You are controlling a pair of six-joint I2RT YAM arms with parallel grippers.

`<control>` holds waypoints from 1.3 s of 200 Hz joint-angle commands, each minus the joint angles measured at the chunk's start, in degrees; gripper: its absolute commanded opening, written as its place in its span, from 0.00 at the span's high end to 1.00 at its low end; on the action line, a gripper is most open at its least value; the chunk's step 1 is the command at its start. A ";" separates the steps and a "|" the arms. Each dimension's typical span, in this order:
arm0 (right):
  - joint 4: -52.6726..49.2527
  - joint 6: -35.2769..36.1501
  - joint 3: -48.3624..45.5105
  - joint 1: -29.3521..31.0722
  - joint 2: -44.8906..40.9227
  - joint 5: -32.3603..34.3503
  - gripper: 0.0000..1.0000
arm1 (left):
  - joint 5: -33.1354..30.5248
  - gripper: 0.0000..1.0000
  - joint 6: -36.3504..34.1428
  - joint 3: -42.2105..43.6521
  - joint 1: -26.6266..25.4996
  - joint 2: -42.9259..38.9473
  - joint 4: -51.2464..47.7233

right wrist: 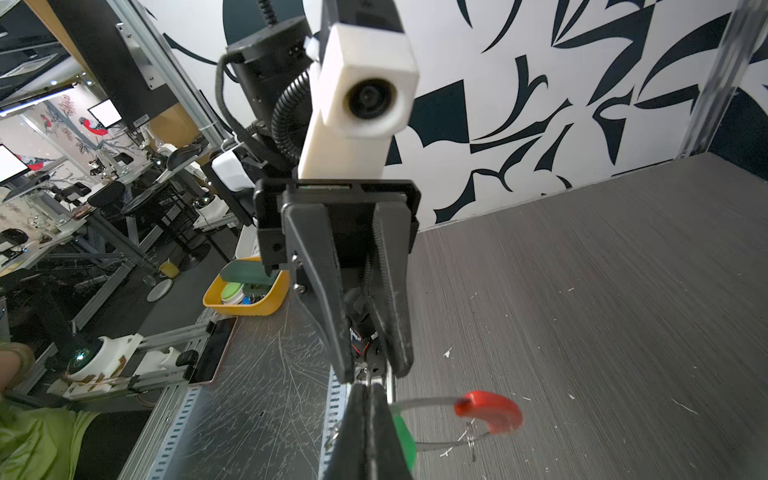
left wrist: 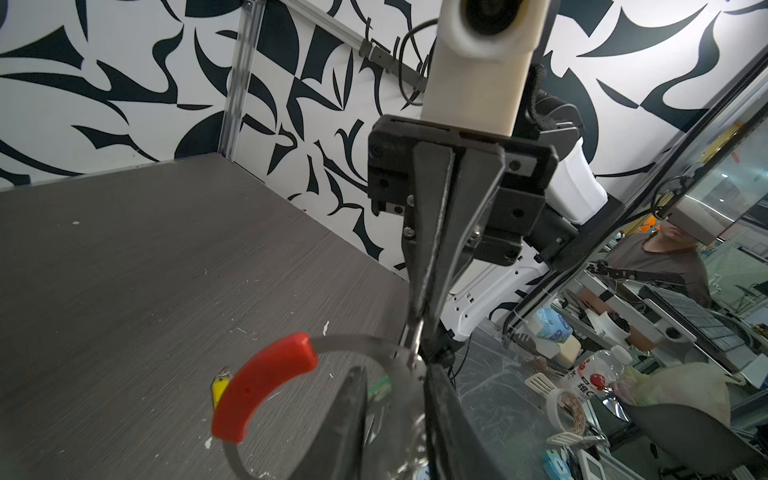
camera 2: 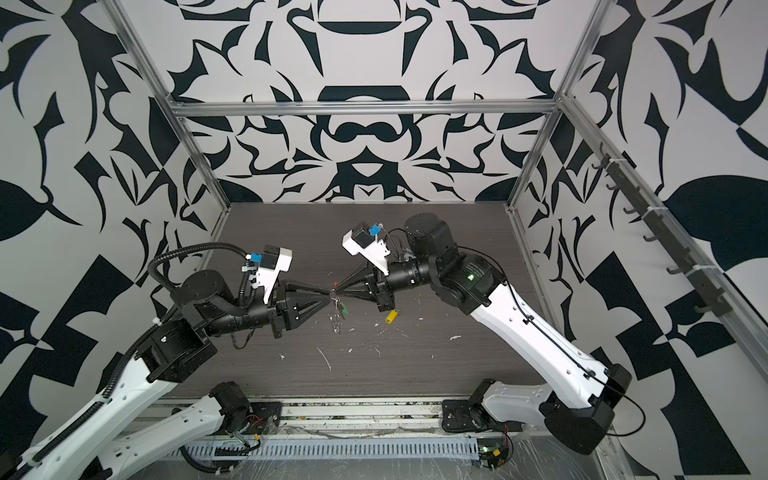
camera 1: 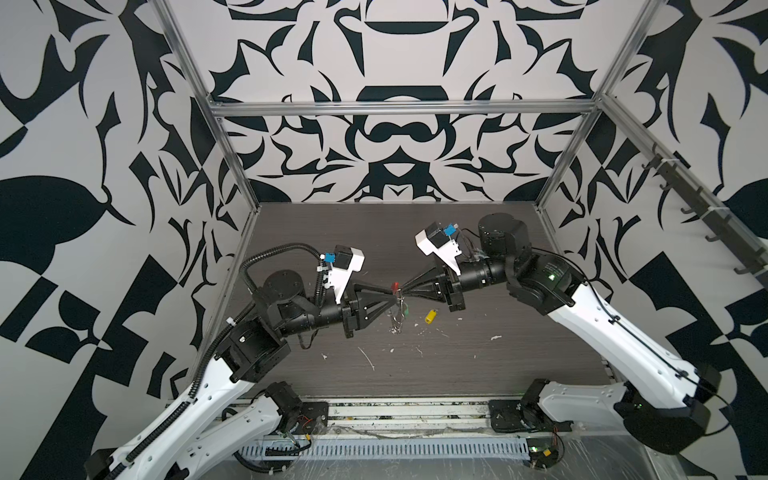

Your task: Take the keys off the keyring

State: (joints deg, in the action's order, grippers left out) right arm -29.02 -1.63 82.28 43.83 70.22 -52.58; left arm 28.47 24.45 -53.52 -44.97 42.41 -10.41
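Note:
The keyring hangs above the table between both grippers; its red sleeve stands out on the grey hoop. My right gripper is shut on the hoop's metal. The left gripper faces it with its jaws a little apart, the hoop passing between them. A green-headed key still dangles on the hoop beside the right fingers, seen also in a top view as the green key. Small silver rings hang below. The yellow-headed key lies loose on the table to the right.
White flecks and scraps litter the dark wood-grain table. Patterned walls with aluminium posts close in three sides. A slotted cable duct and the arm bases run along the front edge.

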 commanded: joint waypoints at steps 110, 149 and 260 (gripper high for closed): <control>-5.45 5.16 4.03 -0.33 0.23 -1.92 1.00 | 7.33 0.79 -0.30 -3.68 0.06 2.33 -0.98; -5.09 4.95 3.62 -0.29 0.09 -2.52 1.00 | 9.05 0.82 0.18 -3.67 0.07 3.37 0.12; 3.84 -0.80 -0.70 -0.33 -0.65 -0.23 1.00 | 12.89 1.00 5.88 -0.25 0.09 3.17 9.67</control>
State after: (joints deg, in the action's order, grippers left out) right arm -34.79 2.44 83.94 43.53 70.83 -56.34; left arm 40.51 28.40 -54.76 -44.51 46.44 -7.14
